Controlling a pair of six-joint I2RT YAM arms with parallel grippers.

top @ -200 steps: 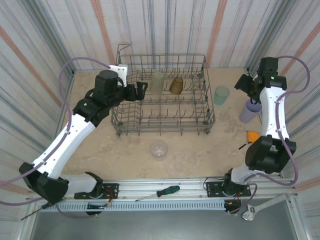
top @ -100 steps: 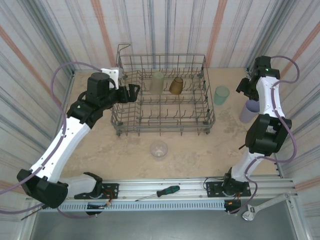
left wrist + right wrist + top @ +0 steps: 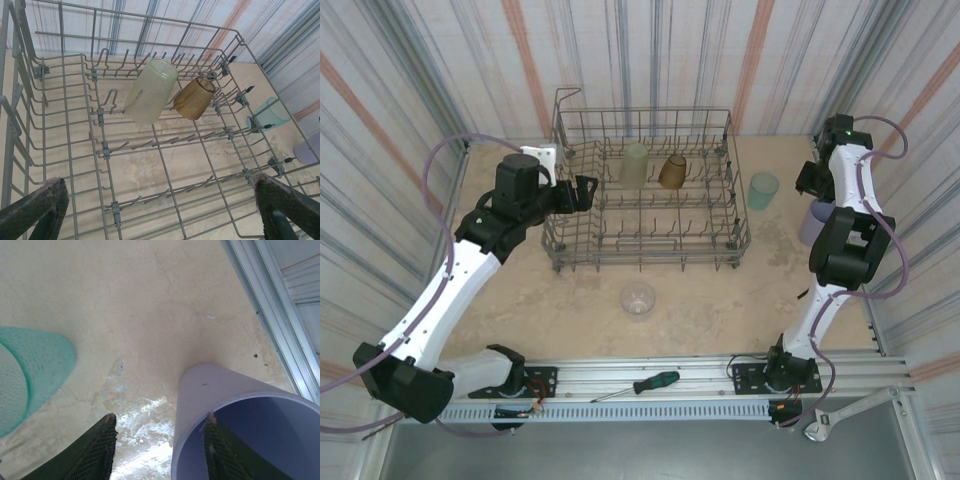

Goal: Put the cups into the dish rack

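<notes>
The grey wire dish rack (image 3: 650,262) stands mid-table with a pale yellow-green cup (image 3: 635,165) and an amber cup (image 3: 671,171) lying on its back tines. My left gripper (image 3: 588,190) hangs open over the rack's left side, nothing between its fingers (image 3: 37,205). A teal cup (image 3: 762,190) and a lavender cup (image 3: 814,222) stand right of the rack. A clear cup (image 3: 638,298) sits in front. My right gripper (image 3: 162,435) straddles the wall of the lavender cup (image 3: 210,390). One finger (image 3: 225,450) is inside it. The other stands outside, a gap short of the wall.
A screwdriver (image 3: 642,384) lies on the front rail and an orange object (image 3: 825,272) sits near the right edge. The metal side rail (image 3: 270,305) runs close beside the lavender cup. The teal cup (image 3: 40,360) stands just left of my right gripper.
My right gripper has dropped over the lavender cup's rim and its jaws have narrowed. The left gripper has drawn back a little toward the rack's left wall, still wide open.
</notes>
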